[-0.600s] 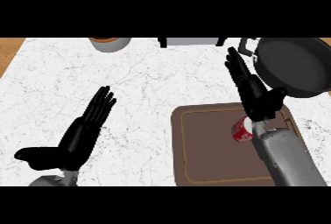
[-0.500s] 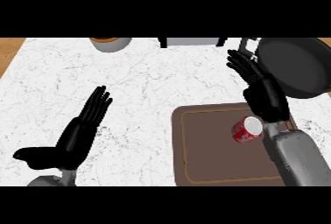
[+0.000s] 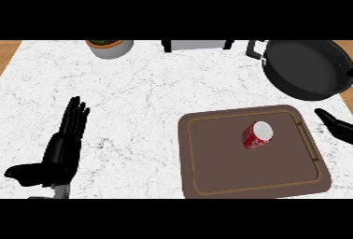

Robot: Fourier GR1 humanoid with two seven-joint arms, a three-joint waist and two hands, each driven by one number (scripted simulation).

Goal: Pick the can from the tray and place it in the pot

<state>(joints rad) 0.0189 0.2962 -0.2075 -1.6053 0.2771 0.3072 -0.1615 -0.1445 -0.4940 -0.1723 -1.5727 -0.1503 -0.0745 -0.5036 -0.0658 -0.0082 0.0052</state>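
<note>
Cylindrical red can upright on flat brown tray.

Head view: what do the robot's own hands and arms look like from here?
The left hand is glossy black, with long slim fingers and a thumb; a bit of grey forearm shows below it. Of the right hand only a black tapered part shows at the right edge, its forearm out of view. No cables or markings visible.
</note>
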